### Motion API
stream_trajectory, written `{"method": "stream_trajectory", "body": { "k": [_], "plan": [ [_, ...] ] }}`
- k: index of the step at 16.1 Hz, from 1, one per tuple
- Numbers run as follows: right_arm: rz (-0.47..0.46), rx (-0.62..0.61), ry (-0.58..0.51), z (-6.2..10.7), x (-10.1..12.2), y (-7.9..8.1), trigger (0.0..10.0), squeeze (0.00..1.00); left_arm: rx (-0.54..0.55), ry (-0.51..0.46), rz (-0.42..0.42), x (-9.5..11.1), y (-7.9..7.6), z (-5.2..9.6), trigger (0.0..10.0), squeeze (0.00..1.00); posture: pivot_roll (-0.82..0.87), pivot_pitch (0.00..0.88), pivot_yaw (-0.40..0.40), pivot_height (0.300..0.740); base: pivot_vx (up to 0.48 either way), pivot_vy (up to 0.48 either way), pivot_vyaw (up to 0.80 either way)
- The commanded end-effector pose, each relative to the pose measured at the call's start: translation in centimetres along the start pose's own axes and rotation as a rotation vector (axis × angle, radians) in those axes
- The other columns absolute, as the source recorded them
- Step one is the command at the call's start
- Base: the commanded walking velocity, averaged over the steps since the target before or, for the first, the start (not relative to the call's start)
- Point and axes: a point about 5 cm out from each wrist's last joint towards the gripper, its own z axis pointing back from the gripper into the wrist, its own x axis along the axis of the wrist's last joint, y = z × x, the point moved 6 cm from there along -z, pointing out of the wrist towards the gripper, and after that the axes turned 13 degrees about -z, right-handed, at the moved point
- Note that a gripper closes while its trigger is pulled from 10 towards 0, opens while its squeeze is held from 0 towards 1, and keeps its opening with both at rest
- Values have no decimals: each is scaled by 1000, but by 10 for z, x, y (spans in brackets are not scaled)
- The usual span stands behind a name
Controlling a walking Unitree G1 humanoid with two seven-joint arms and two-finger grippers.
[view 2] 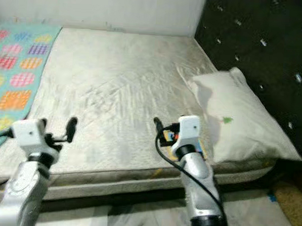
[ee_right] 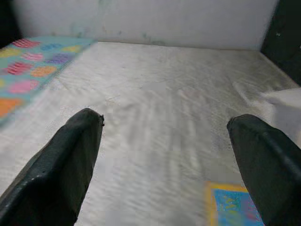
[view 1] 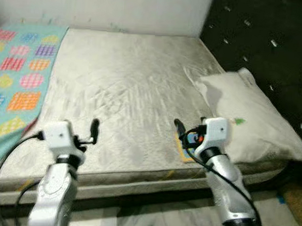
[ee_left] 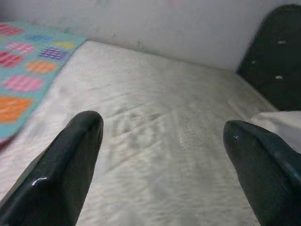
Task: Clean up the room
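A bare cream mattress (view 1: 127, 86) lies in front of me, wrinkled in the middle. A turquoise blanket (view 1: 18, 81) with bright checked patches covers its left side. A white pillow (view 1: 247, 115) with a small green mark lies at the right, against the headboard. My left gripper (ee_left: 162, 129) is open and hovers over the front left of the mattress, near the blanket's edge. My right gripper (ee_right: 164, 122) is open too, over the front edge just left of the pillow. Nothing sits between either pair of fingers.
A black tufted headboard (view 1: 266, 38) rises on the right and a white wall (view 1: 111, 7) runs behind the bed. A blue and yellow label (ee_right: 233, 205) is on the mattress under my right gripper. Pale floor and a brown mat (view 1: 296, 201) lie below the bed's front edge.
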Motion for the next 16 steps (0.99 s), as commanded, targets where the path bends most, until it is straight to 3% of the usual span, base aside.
{"method": "stream_trajectory", "body": {
  "k": [1,10,16],
  "plan": [
    [10,-5,-8,1,3,-4,10000,0,-35,-26,13,6,-7,0,10000,0,-39,64,-77,740,0,0,0],
    [10,-9,-4,0,3,-5,10000,0,-81,-44,34,9,-14,2,10000,0,-38,64,-81,740,0,0,0],
    [2,-10,-2,0,3,-5,10000,0,-85,-43,35,9,-14,2,10000,0,-40,74,-80,740,247,0,0]
  ]
}}
